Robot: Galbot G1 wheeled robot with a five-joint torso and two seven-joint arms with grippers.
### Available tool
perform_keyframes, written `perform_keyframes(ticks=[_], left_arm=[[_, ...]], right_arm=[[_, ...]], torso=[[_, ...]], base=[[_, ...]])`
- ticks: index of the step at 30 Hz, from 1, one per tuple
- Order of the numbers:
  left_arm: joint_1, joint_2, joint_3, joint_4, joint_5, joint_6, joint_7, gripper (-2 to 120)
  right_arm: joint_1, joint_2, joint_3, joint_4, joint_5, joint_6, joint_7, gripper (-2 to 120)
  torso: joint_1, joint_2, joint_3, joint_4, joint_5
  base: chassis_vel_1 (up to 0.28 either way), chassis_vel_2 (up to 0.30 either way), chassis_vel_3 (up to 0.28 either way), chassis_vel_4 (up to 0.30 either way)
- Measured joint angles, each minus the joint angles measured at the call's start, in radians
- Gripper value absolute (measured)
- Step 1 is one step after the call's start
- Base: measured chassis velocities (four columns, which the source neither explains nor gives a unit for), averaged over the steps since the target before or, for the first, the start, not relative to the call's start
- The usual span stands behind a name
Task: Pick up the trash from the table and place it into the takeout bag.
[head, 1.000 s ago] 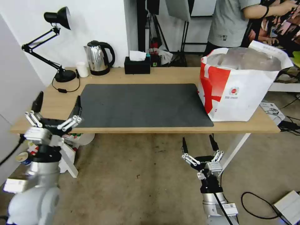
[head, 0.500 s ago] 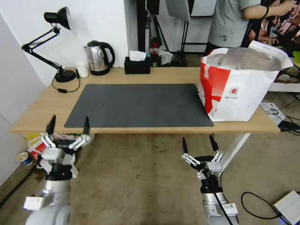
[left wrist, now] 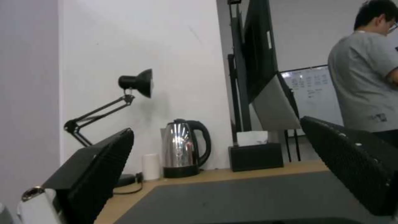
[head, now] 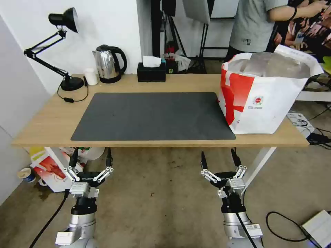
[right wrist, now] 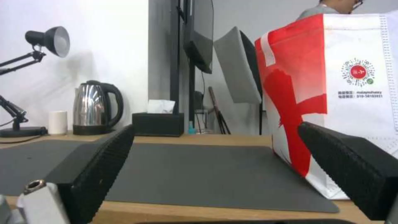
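You've got both arms low, in front of the table's [head: 51, 120] near edge and a little above its top. Left gripper [head: 91, 159] sits in front of the near left part, fingers spread wide, nothing between them. Right gripper [head: 221, 159] sits in front of the near right part, also spread wide w/ nothing held. Both point forward and slightly up.

The takeout bag [head: 267, 100] stands upright at the table's right end, mouth open, foil lining showing; its left bottom edge is right at the grey mat's [head: 151, 115] right border, maybe overlapping it slightly. In the right wrist view the bag [right wrist: 331, 93] is just past the right finger pad, red pattern facing the mat.

You can't see any of the trash items on the tabletop; whatever's in the bag is hidden by the lining.

Along the back edge: desk lamp [head: 63, 44] at far left, small white cup [head: 91, 76], kettle [head: 108, 63], black tissue box [head: 151, 71]. On the floor under the table's left end there's a white-and-red box-like bag [head: 51, 174].
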Motion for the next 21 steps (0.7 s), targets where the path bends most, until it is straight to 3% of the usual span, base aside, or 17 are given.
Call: perform_keyframes(ticks=[5, 21], left_arm=[[0.003, -0.010, -0.007, 0.023, -0.003, -0.037, 0.003, 100], [-0.006, -0.002, 0.002, 0.010, -0.007, -0.039, 0.063, 100]], right_arm=[[0.000, 0.000, 0.000, 0.000, 0.000, 0.000, 0.000, 100], [0.000, 0.000, 0.000, 0.000, 0.000, 0.000, 0.000, 100]], torso=[[0.000, 0.000, 0.000, 0.0000, -0.0002], [0.000, 0.000, 0.000, -0.0001, -0.0001]], base=[[0.000, 0.000, 0.000, 0.000], [0.000, 0.000, 0.000, 0.000]])
